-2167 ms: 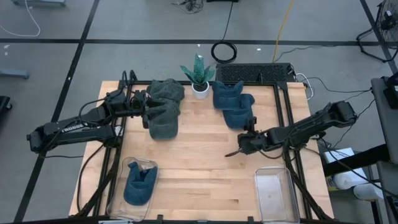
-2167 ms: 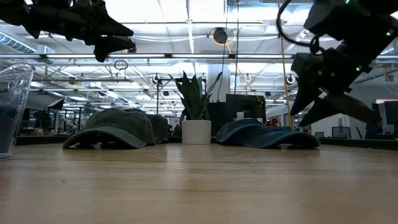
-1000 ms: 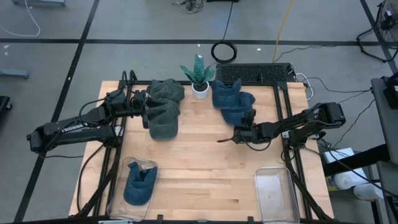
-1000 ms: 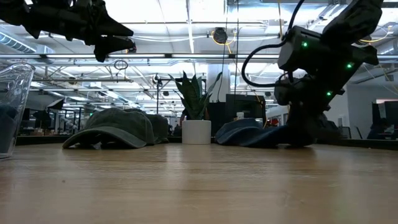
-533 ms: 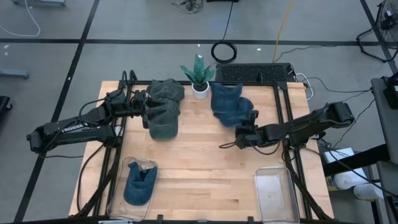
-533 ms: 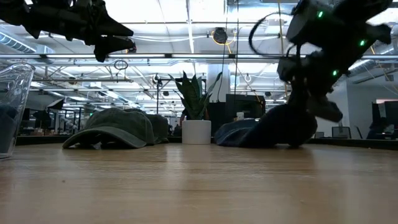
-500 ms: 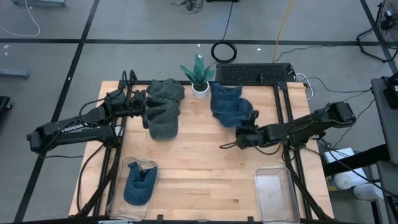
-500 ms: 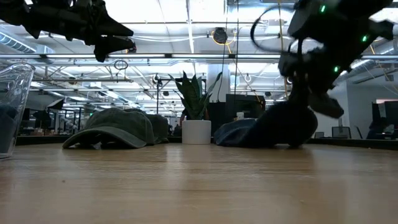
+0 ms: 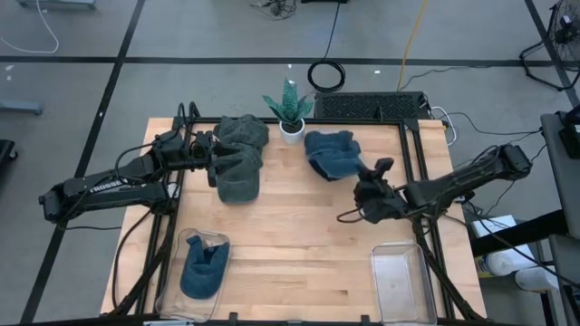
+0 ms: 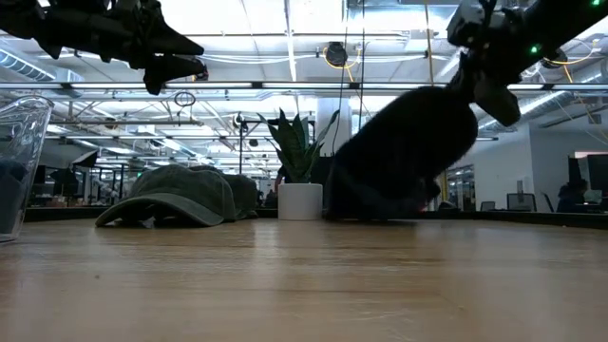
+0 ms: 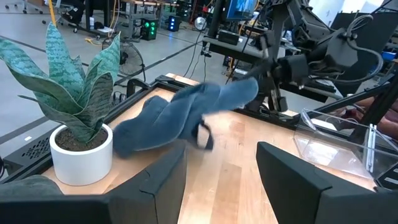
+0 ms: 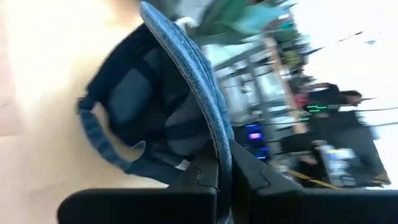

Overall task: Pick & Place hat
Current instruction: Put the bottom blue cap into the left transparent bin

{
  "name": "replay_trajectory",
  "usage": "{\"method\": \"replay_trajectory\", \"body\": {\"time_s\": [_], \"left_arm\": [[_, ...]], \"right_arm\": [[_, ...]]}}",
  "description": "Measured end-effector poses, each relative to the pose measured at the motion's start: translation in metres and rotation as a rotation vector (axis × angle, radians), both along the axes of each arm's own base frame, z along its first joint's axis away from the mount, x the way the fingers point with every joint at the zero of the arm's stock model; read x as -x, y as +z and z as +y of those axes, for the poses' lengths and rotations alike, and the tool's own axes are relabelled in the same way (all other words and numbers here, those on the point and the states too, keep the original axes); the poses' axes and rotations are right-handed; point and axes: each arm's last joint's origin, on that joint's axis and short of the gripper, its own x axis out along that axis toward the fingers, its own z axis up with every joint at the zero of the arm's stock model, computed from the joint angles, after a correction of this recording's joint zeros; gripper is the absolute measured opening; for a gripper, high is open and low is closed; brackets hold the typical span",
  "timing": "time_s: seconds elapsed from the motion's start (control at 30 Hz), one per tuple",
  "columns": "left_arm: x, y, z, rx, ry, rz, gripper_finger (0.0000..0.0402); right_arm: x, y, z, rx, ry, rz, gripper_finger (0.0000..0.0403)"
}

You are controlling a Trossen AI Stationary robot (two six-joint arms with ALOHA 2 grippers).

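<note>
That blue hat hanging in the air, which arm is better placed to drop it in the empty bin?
The right arm. Its tool already pinches the blue hat, and the empty bin sits on its side. The left tool hovers over the green hats.

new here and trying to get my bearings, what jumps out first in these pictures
The right hand is shut on the brim of a blue denim cap, lifting one side off the table beside the potted snake plant. Across the table, the left hand hovers over two green caps, and another blue cap sits in a clear bin at the front left.
</note>
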Motion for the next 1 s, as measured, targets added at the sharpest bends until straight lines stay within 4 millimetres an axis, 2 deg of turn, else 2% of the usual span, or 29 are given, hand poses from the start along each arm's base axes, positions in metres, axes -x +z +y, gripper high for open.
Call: {"method": "replay_trajectory", "body": {"time_s": [0.17, 0.37, 0.57, 1.0], "left_arm": [[0.0, 0.0, 0.0, 0.0, 0.0, 0.0, 0.0205], [0.0, 0.0, 0.0, 0.0, 0.0, 0.001, 0.0205], [0.0, 0.0, 0.0, 0.0, 0.0, 0.0, 0.0205], [0.0, 0.0, 0.0, 0.0, 0.0, 0.0, 0.0205]], "right_arm": [[-0.002, 0.01, 0.011, 0.147, -0.021, -0.046, 0.0], [-0.005, 0.023, 0.026, 0.198, -0.012, -0.122, 0.0], [-0.001, 0.026, 0.032, 0.278, -0.071, -0.12, 0.0], [0.002, 0.028, 0.045, 0.277, -0.01, -0.126, 0.0]]}}
